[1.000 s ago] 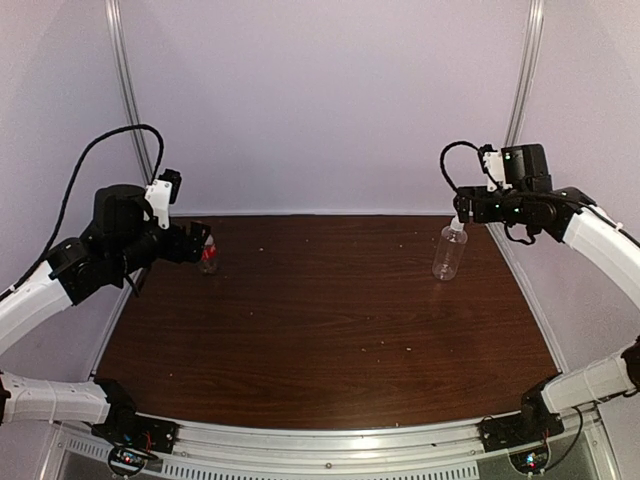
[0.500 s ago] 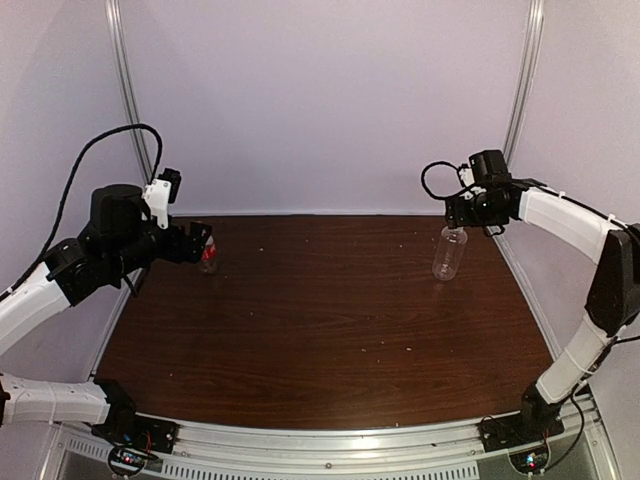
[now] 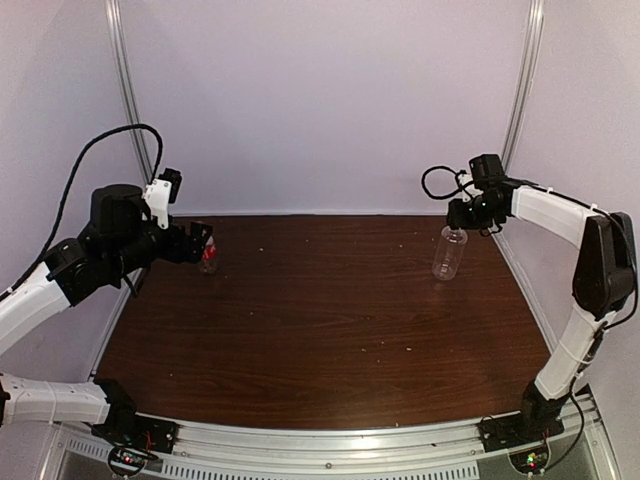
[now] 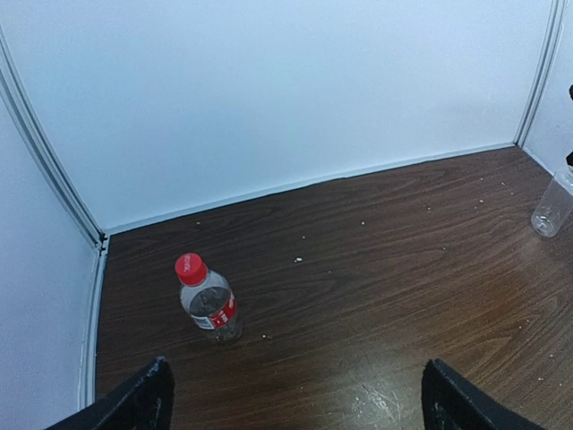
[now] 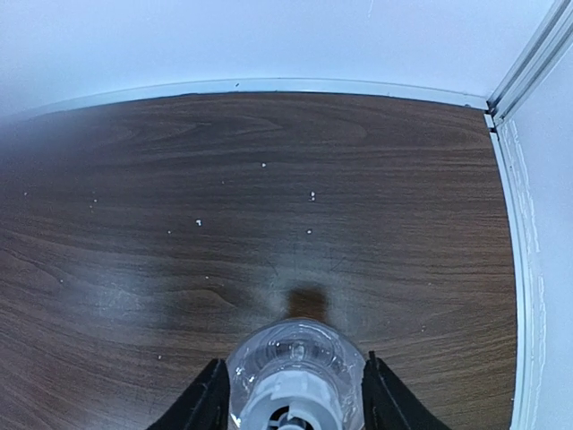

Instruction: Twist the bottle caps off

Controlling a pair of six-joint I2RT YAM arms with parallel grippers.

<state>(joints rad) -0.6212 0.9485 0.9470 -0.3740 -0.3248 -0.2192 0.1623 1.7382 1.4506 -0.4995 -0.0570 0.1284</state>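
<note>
Dark wooden table carries the small bottle back-left — the tall bottle back-right.

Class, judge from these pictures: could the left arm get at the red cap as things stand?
Probably yes. The left gripper is open and faces the red cap, which sits exposed on its upright bottle; nothing lies between.
</note>
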